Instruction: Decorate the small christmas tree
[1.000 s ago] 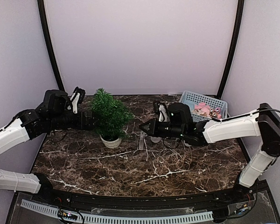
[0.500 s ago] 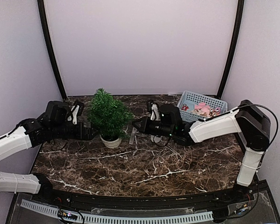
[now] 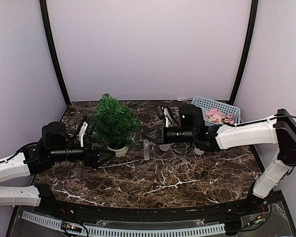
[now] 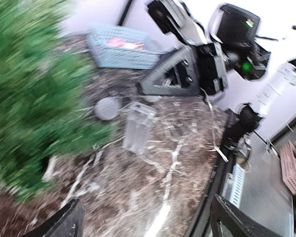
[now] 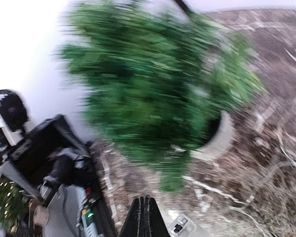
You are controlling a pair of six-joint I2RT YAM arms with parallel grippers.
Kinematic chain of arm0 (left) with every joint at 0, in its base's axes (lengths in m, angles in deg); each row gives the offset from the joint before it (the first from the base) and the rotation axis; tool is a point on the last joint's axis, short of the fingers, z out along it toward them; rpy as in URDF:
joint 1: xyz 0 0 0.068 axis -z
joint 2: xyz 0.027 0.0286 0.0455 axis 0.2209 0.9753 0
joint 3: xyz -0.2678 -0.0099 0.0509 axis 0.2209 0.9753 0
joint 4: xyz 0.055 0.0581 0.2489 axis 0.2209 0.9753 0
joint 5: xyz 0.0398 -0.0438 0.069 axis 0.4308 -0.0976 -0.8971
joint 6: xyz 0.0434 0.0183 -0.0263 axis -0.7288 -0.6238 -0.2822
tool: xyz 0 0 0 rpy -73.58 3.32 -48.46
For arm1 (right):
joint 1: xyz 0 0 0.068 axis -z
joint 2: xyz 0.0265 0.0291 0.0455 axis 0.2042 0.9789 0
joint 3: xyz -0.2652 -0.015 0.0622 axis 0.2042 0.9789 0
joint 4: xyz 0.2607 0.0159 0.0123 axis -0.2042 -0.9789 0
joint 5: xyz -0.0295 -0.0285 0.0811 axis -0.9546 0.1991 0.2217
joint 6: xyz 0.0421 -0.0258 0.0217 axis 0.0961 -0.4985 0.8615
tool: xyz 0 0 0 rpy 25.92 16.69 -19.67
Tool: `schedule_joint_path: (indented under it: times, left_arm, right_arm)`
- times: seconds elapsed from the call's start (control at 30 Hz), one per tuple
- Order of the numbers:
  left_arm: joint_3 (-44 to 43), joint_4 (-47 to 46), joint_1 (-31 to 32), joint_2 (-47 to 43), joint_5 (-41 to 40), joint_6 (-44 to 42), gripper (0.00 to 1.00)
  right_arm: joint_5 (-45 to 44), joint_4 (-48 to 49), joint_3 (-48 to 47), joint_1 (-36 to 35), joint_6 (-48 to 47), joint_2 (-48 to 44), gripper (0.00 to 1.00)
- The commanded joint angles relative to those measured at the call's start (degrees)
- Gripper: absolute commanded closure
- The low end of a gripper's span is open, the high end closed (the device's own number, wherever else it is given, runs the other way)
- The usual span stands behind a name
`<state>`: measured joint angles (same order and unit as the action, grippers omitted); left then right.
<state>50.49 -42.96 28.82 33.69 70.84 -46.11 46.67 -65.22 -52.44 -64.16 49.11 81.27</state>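
Marble table [image 3: 187,183]: dark stone with white veins.
small christmas tree [image 3: 113,120]: upright in its white pot [image 3: 119,150], left of centre toward the back, between the two grippers.
left gripper [image 3: 104,156]: raised above the table, just beside the pot, fingers spread wide with nothing between them.
right gripper [image 5: 146,210]: fingertips pressed together, pointing at the tree from the right.
clear plastic piece [image 3: 147,148]: hanging in the air from the right gripper's tip.
blue basket [image 3: 203,104]: back right, pink bits inside.
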Motion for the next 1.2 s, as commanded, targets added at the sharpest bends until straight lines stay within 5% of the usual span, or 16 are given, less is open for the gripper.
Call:
schedule_joint_path:
  times: [0.0, 0.3, 0.63, 0.97, 1.17]
  left_arm:
    - [-5.54, -6.73, 6.82, 4.06, -0.67, -5.55, 0.10]
    - [-14.78, -14.96, 12.17, 18.80, 2.01, -11.54, 0.03]
    - [-20.97, -18.73, 15.74, 26.39, 4.60, -15.05, 0.01]
    - [-22.81, -20.41, 16.55, 30.23, 5.01, -14.32, 0.27]
    - [-22.06, -20.76, 16.69, 29.86, 2.36, -14.28, 0.55]
  right_arm:
    - [13.19, -0.90, -2.93, 0.49, -5.85, -7.70, 1.00]
    - [23.50, -0.13, -8.69, 0.45, -5.79, -13.72, 1.00]
    - [24.17, 1.85, -7.63, 0.51, -4.39, -16.93, 1.00]
    - [23.76, 4.53, -5.87, 0.44, -2.65, -17.33, 1.00]
    - [20.30, 1.67, -4.96, 0.48, -4.09, -18.52, 1.00]
